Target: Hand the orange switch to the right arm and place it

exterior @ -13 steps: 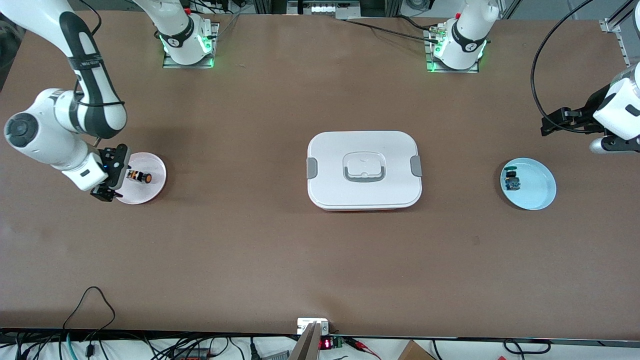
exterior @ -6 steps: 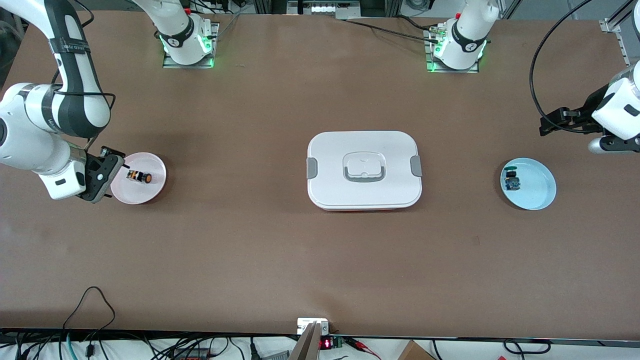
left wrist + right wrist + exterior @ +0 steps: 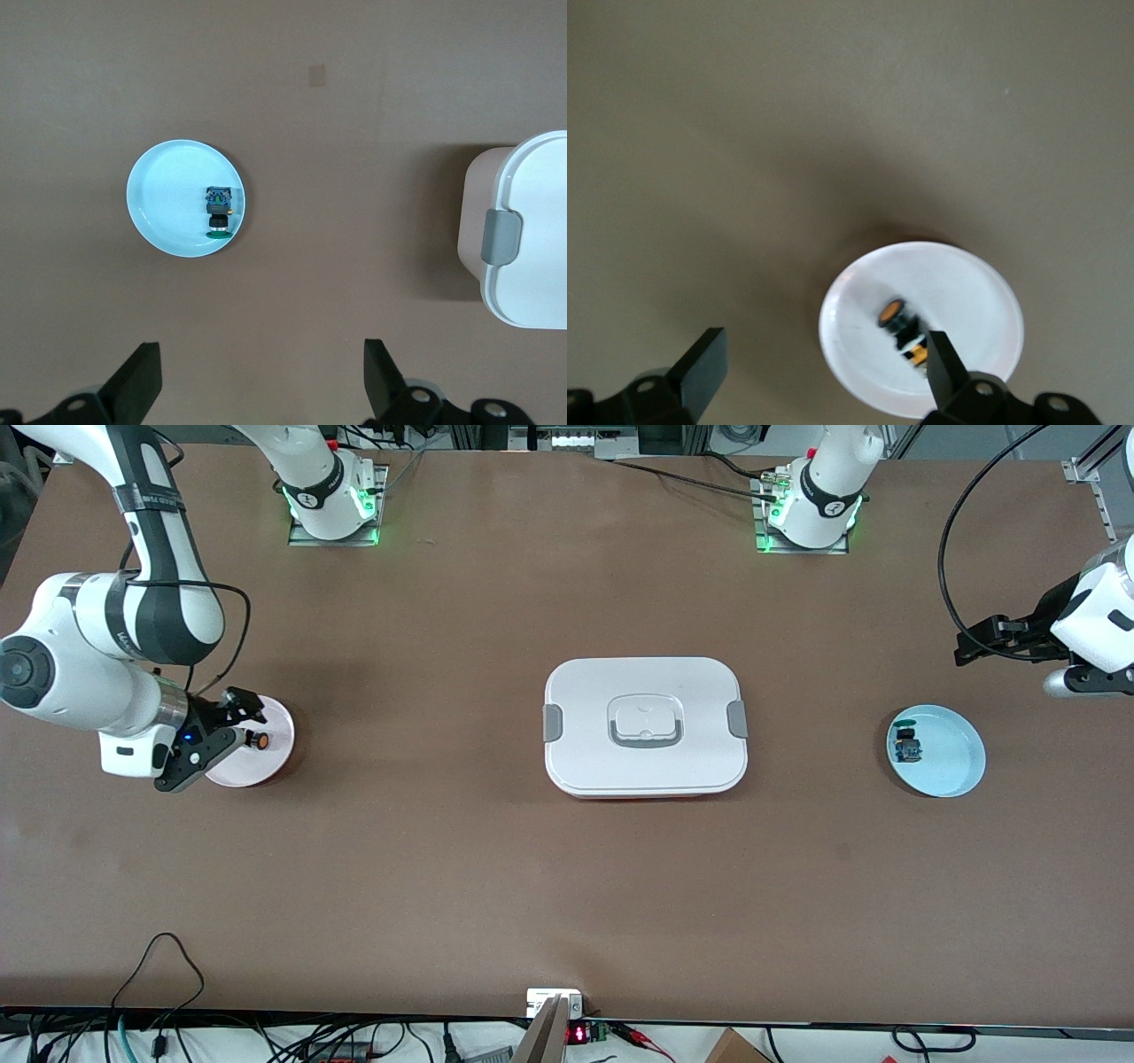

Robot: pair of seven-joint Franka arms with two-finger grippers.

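Front view: orange switch (image 3: pixel 259 740) lies on the pink plate (image 3: pixel 276 726); my right gripper (image 3: pixel 215 733), jaws wide, hovers over that plate; left gripper (image 3: pixel 974 642), also wide, waits; placing looks finished, I judge retreat next

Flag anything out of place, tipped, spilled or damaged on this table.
Nothing looks spilled or damaged. The orange switch lies on its side in the pink plate, under the open right gripper. The blue part sits near the blue plate's rim. The white container is closed and square.
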